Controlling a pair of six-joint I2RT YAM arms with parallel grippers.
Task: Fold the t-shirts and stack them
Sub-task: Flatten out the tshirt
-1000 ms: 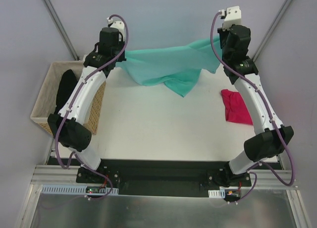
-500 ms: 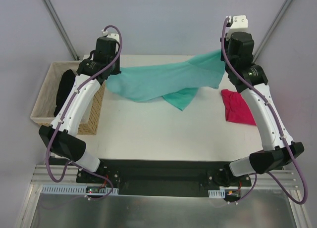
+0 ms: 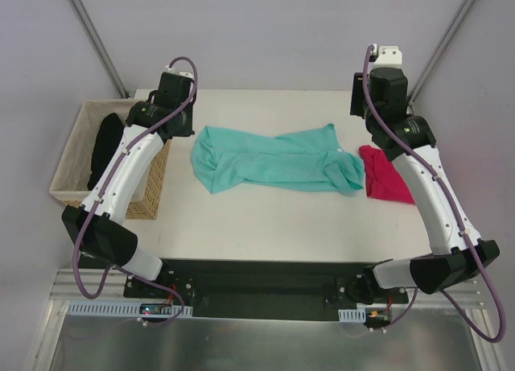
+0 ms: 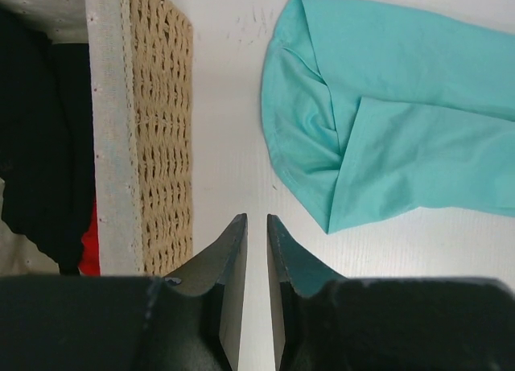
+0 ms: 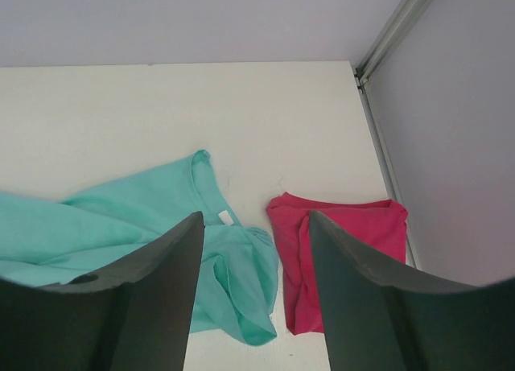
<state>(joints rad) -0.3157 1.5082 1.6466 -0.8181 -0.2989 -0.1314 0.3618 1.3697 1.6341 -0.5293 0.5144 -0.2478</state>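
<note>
Reading this as early stage. Seeing teal t-shirt (image 3: 273, 159) lying stretched across mid-worktop (image 3: 265, 218), rumpled, not yet folded. Seeing magenta t-shirt (image 3: 386, 175) bunched just beside its right end, roughly folded at best. Seeing black t-shirts (image 3: 105, 146) sitting in basket (image 3: 157, 178) at left, unstacked. Noting left tool (image 4: 256, 226) hovering between basket and teal hem, fingers barely apart, gripping nothing. Noting right tool (image 5: 256, 218) hanging above both shirts, jaws well apart, empty. Spotting small white neck tag (image 5: 226, 218) on teal; too small for reading. Finding no other writing.
</note>
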